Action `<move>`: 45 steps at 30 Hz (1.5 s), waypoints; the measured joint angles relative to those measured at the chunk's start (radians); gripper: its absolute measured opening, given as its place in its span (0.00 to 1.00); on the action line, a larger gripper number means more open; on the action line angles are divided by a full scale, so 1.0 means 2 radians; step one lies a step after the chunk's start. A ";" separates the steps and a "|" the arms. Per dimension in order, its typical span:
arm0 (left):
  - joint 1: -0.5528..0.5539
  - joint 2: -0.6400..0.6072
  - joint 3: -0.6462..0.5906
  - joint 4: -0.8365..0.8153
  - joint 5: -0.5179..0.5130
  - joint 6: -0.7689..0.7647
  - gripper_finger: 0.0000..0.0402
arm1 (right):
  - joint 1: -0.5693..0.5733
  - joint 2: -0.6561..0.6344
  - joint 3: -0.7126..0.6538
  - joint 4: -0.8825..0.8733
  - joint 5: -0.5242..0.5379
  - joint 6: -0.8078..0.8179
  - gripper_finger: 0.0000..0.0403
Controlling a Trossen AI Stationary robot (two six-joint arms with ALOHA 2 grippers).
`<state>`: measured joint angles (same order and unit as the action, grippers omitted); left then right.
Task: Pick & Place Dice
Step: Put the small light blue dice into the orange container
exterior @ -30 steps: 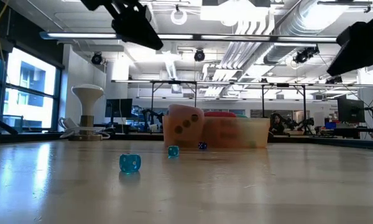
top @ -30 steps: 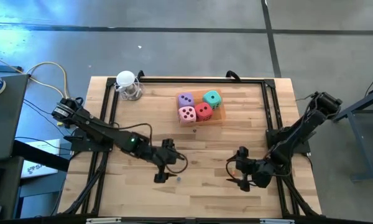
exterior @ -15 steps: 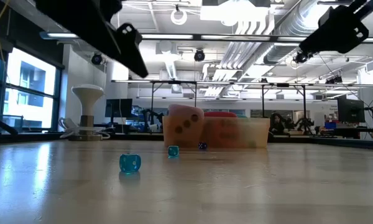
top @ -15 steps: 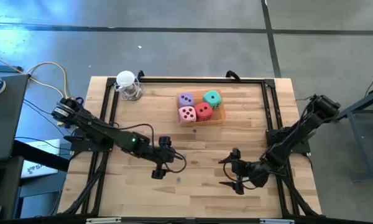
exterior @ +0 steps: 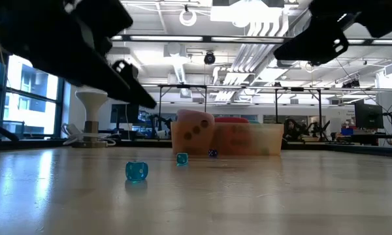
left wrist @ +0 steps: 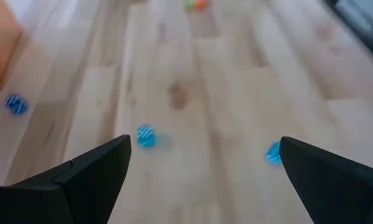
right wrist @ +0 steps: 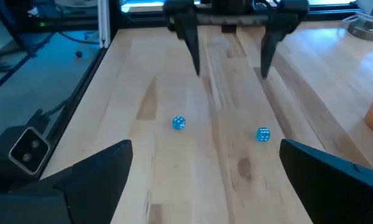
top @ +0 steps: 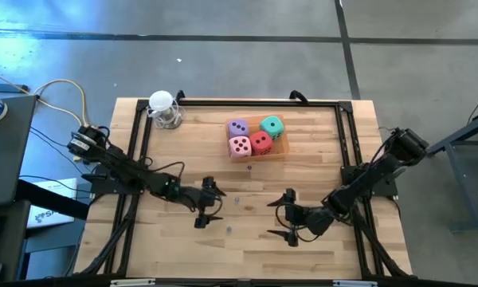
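Note:
Four soft dice sit packed in a shallow orange tray (top: 280, 148) near the table's far edge: purple (top: 237, 127), teal-green (top: 272, 125), pink (top: 240, 146) and red (top: 260, 143). In the low view the pink die (exterior: 193, 131) shows beside the tray wall (exterior: 255, 140). My left gripper (top: 210, 204) hangs open over the table's middle, left of centre. My right gripper (top: 273, 218) hangs open facing it, right of centre. Both are nearer than the tray and touch nothing. The left wrist view (left wrist: 199, 168) and the right wrist view (right wrist: 205, 168) show tiny blue dice on the wood between the fingers.
Three tiny blue dice lie on the wood between the grippers and the tray (top: 237, 200) (top: 229, 230) (top: 249, 167); in the low view they show as (exterior: 136, 171), (exterior: 182, 158), (exterior: 212, 153). A white stand (top: 164, 108) occupies the far left corner. A black frame (top: 346, 135) borders the table.
My right gripper has moved toward the table's left, closing on the left gripper. My left arm has dropped lower over the table, staying about where it was. The dice have not moved.

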<state>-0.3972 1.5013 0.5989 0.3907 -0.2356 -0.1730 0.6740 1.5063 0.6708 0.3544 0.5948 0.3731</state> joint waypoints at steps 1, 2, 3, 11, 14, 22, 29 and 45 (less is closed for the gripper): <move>0.006 0.006 -0.006 0.009 -0.001 -0.001 0.99 | -0.002 0.000 0.000 0.001 -0.001 0.001 0.99; 0.013 0.014 -0.009 0.018 -0.001 -0.007 0.99 | -0.004 0.000 0.000 0.001 -0.002 0.002 0.99; 0.018 0.024 -0.012 0.025 -0.001 -0.013 0.99 | -0.005 0.001 0.000 0.004 -0.006 0.002 0.99; 0.045 0.119 -0.013 0.134 0.001 -0.043 0.99 | -0.005 0.001 0.000 0.012 -0.013 -0.005 0.99; 0.048 0.154 -0.013 0.192 0.001 -0.037 0.99 | -0.005 0.001 0.000 0.012 -0.013 -0.004 0.99; 0.051 0.170 -0.013 0.226 0.002 -0.043 0.99 | -0.005 0.001 0.000 0.011 -0.015 -0.005 0.99; 0.051 0.170 -0.013 0.214 -0.051 0.004 0.99 | -0.005 0.001 0.000 0.011 -0.015 -0.006 0.99; 0.064 0.210 -0.011 0.248 -0.029 -0.029 0.99 | -0.007 0.001 0.000 0.012 -0.012 -0.006 0.99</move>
<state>-0.2684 1.9220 0.5762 0.8872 -0.2933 -0.2314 0.6605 1.5074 0.6704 0.3782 0.5705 0.3611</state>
